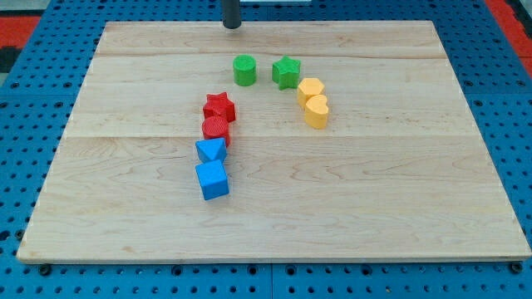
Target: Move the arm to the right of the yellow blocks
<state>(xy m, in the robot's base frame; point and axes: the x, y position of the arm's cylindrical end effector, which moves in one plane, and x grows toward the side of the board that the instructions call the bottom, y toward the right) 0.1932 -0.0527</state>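
Your tip (232, 26) rests at the view's top edge, well apart from the two touching yellow blocks (313, 101) right of centre; it is a bare rod with no jaws. They look light, rigid and easily slid; you need no hold, so steer to the bare board (399, 108) at their right.

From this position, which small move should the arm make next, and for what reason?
Probably slide my tip toward the view's right along the board's top edge. It sits above the green cylinder, left of both yellow blocks, and that path avoids the green star.
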